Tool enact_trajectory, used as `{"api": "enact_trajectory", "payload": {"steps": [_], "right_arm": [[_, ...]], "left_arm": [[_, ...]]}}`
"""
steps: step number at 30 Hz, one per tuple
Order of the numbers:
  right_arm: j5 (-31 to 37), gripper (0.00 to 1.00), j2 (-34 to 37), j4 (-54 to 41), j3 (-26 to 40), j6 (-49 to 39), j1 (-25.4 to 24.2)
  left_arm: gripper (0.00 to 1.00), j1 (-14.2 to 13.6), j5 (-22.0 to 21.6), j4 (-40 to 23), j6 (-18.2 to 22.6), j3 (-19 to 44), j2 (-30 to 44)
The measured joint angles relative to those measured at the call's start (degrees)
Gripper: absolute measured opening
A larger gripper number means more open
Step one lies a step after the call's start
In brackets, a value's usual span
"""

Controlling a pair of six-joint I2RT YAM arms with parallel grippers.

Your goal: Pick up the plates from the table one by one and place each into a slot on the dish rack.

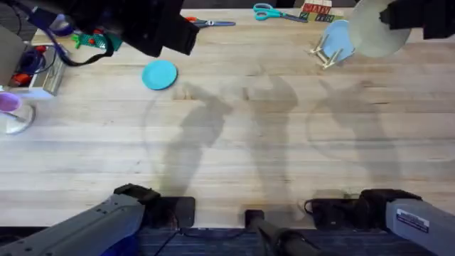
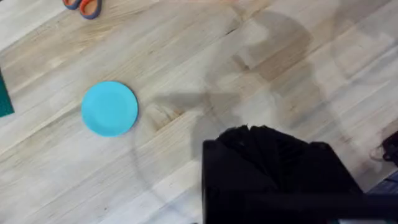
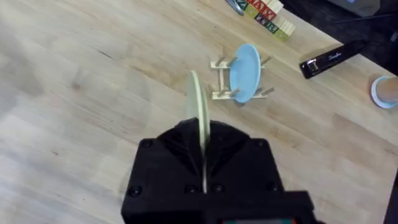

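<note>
The right end effector (image 3: 202,158) is clamped on the edge of a cream plate (image 3: 198,109), held upright above the desk (image 3: 93,93). Just beyond it stands the dish rack (image 3: 239,78), a light blue plate (image 3: 245,71) already in one slot. A cyan plate (image 2: 109,108) lies flat on the wood, well apart from the left end effector (image 2: 273,158), whose fingers are shut.

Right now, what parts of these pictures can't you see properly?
- Left gripper: in the left wrist view its black body covers its fingers.
- Cream plate: in the right wrist view its lower edge disappears into the right gripper.
- Dish rack: overhead, the pale blue plate standing in it hides the pegs, so free slots can't be counted.
- Letter blocks: overhead, cut off by the edge.
</note>
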Motion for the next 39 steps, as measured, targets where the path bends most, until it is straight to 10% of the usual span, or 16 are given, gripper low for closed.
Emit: {"api": "enact_trajectory", "payload": {"steps": [4,9,11,39], "right_arm": [[0.22,0.031,0.00,0.00,0.00,-0.21,0.00],[0.42,0.031,0.00,0.00,0.00,-0.43,0.00],[0.42,0.031,-0.01,0.00,0.00,-0.43,0.00],[0.63,0.031,0.00,1.46,0.00,-6.61,-2.14]], "left_arm": [[0.052,0.00,-0.68,-0.15,0.03,0.00,-0.25],[0.839,0.00,-0.98,-1.82,0.22,0.00,-0.24],[0.981,0.00,-1.01,-3.01,0.07,0.00,-0.24],[0.993,0.00,-1.03,-5.93,0.07,0.00,-0.24]]}}
